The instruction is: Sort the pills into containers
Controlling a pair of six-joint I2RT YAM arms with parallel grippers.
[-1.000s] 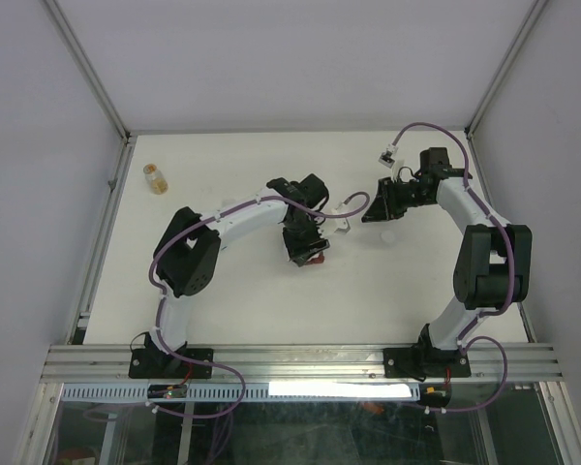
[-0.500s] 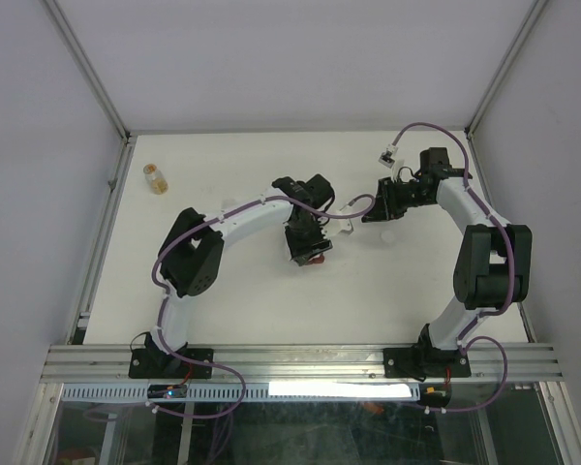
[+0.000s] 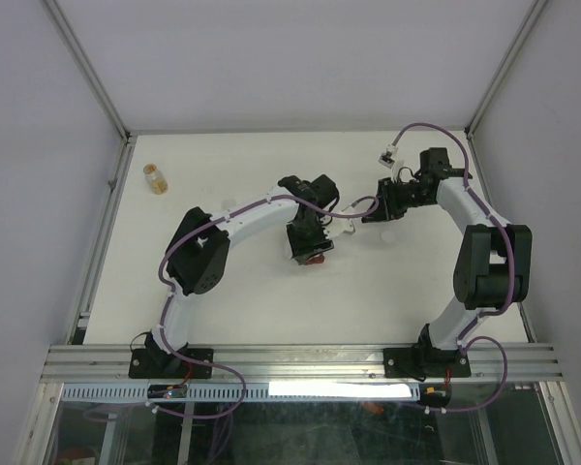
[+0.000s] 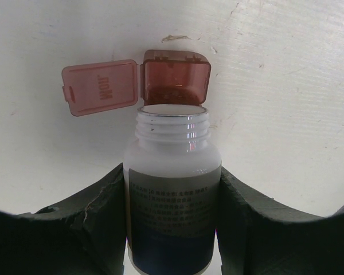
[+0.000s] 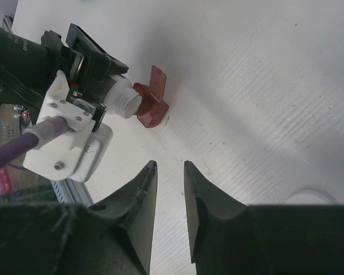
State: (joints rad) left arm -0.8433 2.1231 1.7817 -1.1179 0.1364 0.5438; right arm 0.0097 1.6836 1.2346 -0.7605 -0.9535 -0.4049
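My left gripper [image 4: 172, 229] is shut on an uncapped white bottle [image 4: 172, 189], tipped with its open mouth just over the dark red container [image 4: 176, 77]. The container's lid [image 4: 100, 87] lies flipped open to the left. In the top view the left gripper [image 3: 308, 247] hangs over the red container [image 3: 316, 259] at mid-table. My right gripper [image 5: 169, 166] is slightly open and empty, a short way right of them; it also shows in the top view [image 3: 370, 210]. The right wrist view shows the bottle mouth [image 5: 126, 103] against the red container [image 5: 151, 107]. The teal container is out of view.
A small amber vial [image 3: 155, 179] stands at the far left of the table. A round white cap [image 3: 389, 235] lies on the table under the right gripper and shows at the lower right of the right wrist view [image 5: 311, 196].
My left arm has shifted slightly to the right with the bottle in its gripper. The right arm has hardly moved.
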